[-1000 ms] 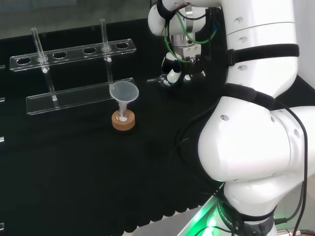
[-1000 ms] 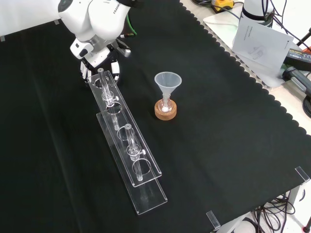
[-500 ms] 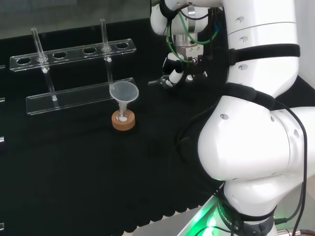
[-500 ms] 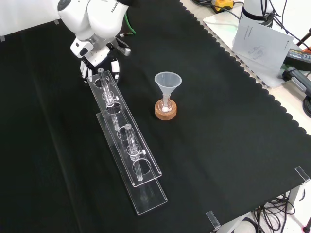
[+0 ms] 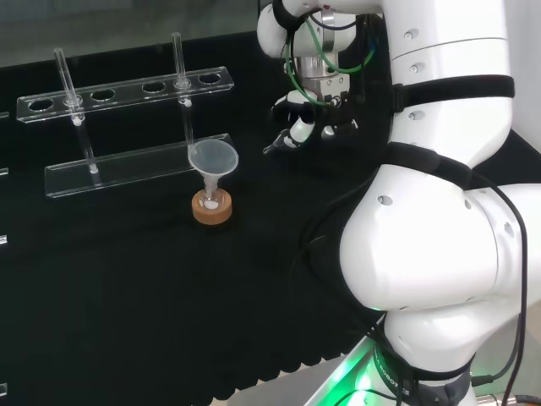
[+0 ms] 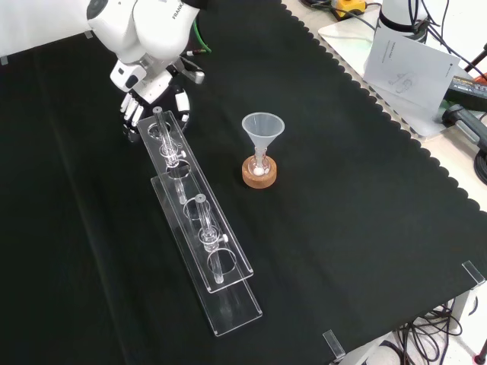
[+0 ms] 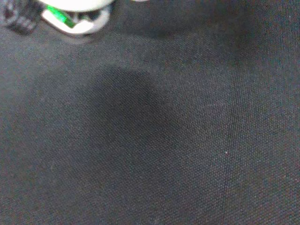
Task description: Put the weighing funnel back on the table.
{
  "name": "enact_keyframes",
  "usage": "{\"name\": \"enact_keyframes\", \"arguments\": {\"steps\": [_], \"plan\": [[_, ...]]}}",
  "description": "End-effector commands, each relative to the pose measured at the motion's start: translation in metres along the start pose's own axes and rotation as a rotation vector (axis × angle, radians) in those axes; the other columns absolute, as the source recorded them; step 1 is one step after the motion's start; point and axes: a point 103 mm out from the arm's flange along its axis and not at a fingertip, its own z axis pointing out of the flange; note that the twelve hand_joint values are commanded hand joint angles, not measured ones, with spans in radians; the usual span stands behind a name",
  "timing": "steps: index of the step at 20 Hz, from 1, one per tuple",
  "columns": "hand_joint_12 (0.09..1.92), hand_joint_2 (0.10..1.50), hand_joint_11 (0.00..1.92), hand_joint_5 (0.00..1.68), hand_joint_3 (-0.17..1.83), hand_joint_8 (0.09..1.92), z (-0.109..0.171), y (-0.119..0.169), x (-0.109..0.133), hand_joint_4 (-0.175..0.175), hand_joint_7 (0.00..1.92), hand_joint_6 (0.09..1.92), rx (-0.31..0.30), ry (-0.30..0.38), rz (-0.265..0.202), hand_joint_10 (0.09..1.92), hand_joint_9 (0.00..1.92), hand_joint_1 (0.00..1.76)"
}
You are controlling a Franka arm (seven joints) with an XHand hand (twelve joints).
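Since a second ago the hand (image 5: 297, 127) has barely moved in the head view, and the thin clear piece poking out of it, level before, now tilts down to the left. That piece is the weighing funnel (image 5: 273, 148). The curled white fingers (image 5: 293, 134) are closed round its upper end, and its lower tip points at the cloth (image 5: 254, 279). I cannot tell whether the tip touches the cloth.

From the front, the hand (image 6: 156, 90) hangs under the white arm (image 6: 141, 26) at the far end of the clear rack (image 6: 202, 228). Its fingertips (image 6: 131, 108) show just past the rack's end. A small greyish stub of my own wrist (image 6: 195, 74) sticks out to the right of the hand.

Nothing else has shifted. The big funnel (image 5: 212, 158) stands mouth up with its stem in a little flask (image 5: 210, 196) on a cork ring (image 5: 211, 209). It is well to the left of the hand in the head view, in front of the rack (image 5: 127, 89). In the front view the funnel (image 6: 262, 125) and cork ring (image 6: 259, 175) sit to the right of the rack, apart from it. Two glass tubes (image 5: 179, 59) stand upright in the rack.

The wrist view looks down on bare black cloth (image 7: 197, 140) with a soft dark shadow across it.
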Motion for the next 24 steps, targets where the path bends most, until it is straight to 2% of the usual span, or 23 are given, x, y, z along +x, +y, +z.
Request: {"name": "enact_keyframes", "arguments": {"steps": [1,5,11,24], "plan": [[1.34,0.55,0.25,0.32,0.52,0.59,-0.02,-0.015,0.004,0.029,0.15,0.09,-0.067,-0.004,-0.045,0.57,0.38,0.75],[1.34,0.55,0.25,0.34,0.51,0.61,-0.036,-0.031,0.008,0.03,0.18,0.09,-0.115,-0.003,-0.039,0.59,0.41,0.74],[1.34,0.58,0.27,0.39,0.48,0.61,-0.057,-0.059,0.018,0.028,0.26,0.09,-0.156,-0.017,-0.019,0.59,0.46,0.76],[1.33,0.59,0.29,0.42,0.48,0.6,-0.09,-0.134,0.061,0.027,0.32,0.09,-0.222,-0.063,0.018,0.57,0.52,0.76]]}}
